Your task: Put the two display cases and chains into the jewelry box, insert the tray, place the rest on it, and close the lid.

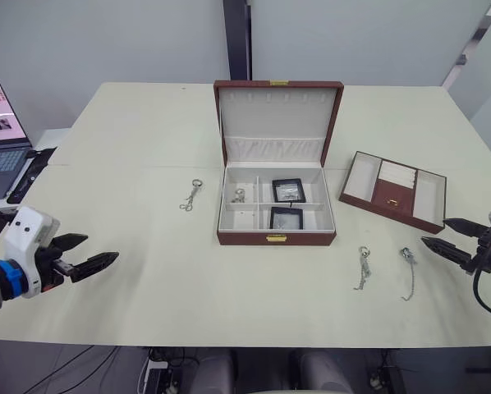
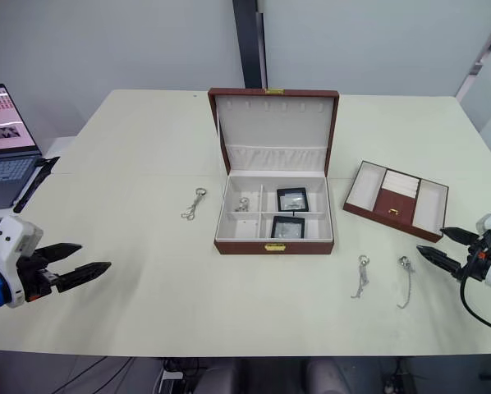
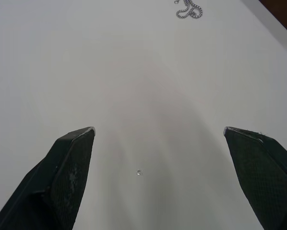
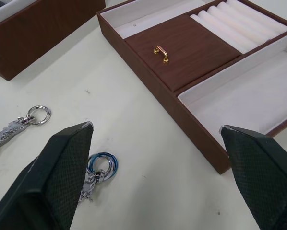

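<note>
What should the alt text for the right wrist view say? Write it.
Open right gripper above a table, facing a brown tray with a gold handle and white ring rolls. Two ringed chains lie beside it.

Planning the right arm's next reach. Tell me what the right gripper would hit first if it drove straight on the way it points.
Probably the brown tray, lying on the table just ahead of the open right gripper; the chain with the blue ring lies off to the left, though depth is uncertain.
</note>
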`<state>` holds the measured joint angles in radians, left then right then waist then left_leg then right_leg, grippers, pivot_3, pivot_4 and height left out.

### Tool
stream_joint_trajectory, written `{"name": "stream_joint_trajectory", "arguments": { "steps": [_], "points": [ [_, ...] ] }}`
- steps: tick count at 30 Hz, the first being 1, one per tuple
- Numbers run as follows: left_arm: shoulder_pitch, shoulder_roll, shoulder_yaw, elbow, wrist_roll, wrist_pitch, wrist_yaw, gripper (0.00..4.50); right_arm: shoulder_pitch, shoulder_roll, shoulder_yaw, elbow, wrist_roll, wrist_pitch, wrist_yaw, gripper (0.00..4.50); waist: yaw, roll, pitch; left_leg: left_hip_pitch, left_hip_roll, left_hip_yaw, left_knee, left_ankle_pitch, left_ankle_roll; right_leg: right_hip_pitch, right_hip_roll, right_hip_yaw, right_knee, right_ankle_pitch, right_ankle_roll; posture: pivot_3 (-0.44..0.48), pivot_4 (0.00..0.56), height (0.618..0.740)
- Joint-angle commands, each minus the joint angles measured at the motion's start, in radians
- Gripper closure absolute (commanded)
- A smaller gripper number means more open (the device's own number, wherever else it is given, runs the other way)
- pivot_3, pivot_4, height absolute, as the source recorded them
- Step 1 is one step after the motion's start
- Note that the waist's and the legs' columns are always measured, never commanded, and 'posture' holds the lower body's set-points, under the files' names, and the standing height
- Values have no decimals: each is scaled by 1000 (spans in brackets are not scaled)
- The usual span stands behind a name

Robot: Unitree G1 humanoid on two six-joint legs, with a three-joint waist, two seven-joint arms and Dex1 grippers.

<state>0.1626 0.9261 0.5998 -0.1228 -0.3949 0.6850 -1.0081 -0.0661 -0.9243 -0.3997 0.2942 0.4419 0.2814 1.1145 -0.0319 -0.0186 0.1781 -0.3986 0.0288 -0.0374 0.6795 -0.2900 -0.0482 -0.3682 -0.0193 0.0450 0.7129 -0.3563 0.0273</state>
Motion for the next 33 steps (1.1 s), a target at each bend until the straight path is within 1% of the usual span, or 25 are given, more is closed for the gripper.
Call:
{"name": "stream_joint_trajectory", "arguments": {
  "steps": [1,7,17,21,25,30,33],
  "points": [
    [18,1,37,6,6,-36,22,34,-4,-27,-16,7,-13,-25,12,0,0,0,0,0,0,0,0,0,0,0,0,0,0,0,0,0,150,740],
    [8,8,23,26,-1,-59,43,34,-5,-28,-17,7,-19,-22,24,0,0,0,0,0,0,0,0,0,0,0,0,0,0,0,0,0,150,740],
    [-16,13,4,24,-10,-52,52,34,-4,-20,-18,2,-19,-21,27,0,0,0,0,0,0,0,0,0,0,0,0,0,0,0,0,0,150,740],
    [-34,5,4,21,-10,-53,73,34,-6,-17,-19,-35,2,2,33,0,0,0,0,0,0,0,0,0,0,0,0,0,0,0,0,0,150,740],
    [-78,-43,3,-4,-34,-23,141,34,-22,-9,-11,-136,47,60,37,0,0,0,0,0,0,0,0,0,0,0,0,0,0,0,0,0,150,740],
    [-143,-160,-35,-80,-61,5,270,34,-69,8,33,-357,148,179,34,0,0,0,0,0,1,-1,0,0,0,0,0,0,1,0,0,0,150,740],
    [-193,-240,-80,-114,-59,4,355,34,-125,20,71,-445,183,225,16,0,2,0,0,-1,0,-1,1,0,0,0,0,0,1,0,0,0,150,740]
  ]
}}
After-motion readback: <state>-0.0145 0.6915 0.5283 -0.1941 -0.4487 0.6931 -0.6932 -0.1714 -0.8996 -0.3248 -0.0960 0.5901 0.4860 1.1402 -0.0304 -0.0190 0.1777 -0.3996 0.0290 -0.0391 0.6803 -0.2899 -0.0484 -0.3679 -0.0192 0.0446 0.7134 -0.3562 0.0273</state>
